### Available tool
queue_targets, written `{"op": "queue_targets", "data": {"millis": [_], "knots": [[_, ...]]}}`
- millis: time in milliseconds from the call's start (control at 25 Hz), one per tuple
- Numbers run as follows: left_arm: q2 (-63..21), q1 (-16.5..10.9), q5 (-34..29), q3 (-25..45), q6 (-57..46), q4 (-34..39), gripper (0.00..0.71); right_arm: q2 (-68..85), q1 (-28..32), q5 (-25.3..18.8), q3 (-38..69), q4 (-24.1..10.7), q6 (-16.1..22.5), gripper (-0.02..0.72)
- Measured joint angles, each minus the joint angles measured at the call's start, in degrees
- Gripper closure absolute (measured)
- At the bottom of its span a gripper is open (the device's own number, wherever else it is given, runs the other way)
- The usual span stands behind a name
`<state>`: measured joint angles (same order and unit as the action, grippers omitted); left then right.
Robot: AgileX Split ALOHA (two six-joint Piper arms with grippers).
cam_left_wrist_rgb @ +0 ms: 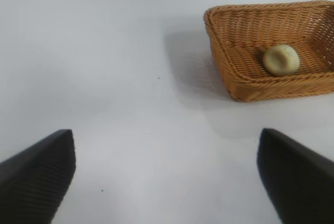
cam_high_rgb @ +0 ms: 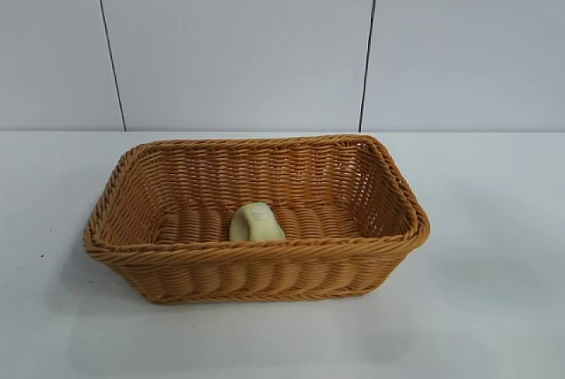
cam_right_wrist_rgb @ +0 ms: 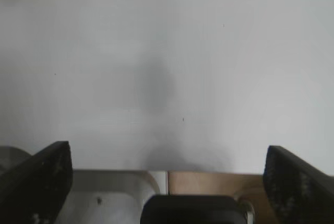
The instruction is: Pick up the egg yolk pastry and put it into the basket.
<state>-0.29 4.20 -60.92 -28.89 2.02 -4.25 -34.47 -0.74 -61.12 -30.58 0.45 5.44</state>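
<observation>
**Pastry in basket, both grippers empty**

Exterior view gives us the result: small pale cream-yellow dome-shaped egg yolk pastry [cam_high_rgb: 257, 223] sits inside the large rectangular golden-brown woven wicker basket [cam_high_rgb: 265, 251], on its floor just behind the front wall, approx. mid-length, tipped a bit on its side w/ the dimpled top showing. The basket stands near the middle of the white worktop [cam_high_rgb: 494, 308], a little toward the rear edge. No arm shows in this view.

Left wrist view: left gripper [cam_left_wrist_rgb: 167, 177] hangs over bare worktop, well apart from the basket, fingers spread wide, nothing between them. Right wrist view: right gripper [cam_right_wrist_rgb: 167, 182] also wide open and empty, pointing down at bare white surface; neither basket nor pastry appears there.

We judge the task done; only parking remains.

Risks from here, as we see them:
- An arm sweeping low past the braided rim could nudge the light basket and shift it.
- Pastry rests tilted, so a jolt to the basket could roll it, though the sloping walls should contain it.
</observation>
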Motion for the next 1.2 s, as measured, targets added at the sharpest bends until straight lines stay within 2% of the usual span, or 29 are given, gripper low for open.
{"op": "queue_targets", "data": {"millis": [320,840,1200], "knots": [[0.00,0.00,0.00,0.00,0.00,0.00,0.014,14.74,0.00,1.91,2.19,0.27,-2.52,0.010],[0.00,0.00,-0.07,0.00,0.00,0.00,0.014,33.34,0.00,2.61,2.26,0.44,-2.76,0.010],[0.00,0.00,-0.07,0.00,0.00,0.00,0.014,34.67,0.00,2.61,2.26,0.44,-2.76,0.010]]}}
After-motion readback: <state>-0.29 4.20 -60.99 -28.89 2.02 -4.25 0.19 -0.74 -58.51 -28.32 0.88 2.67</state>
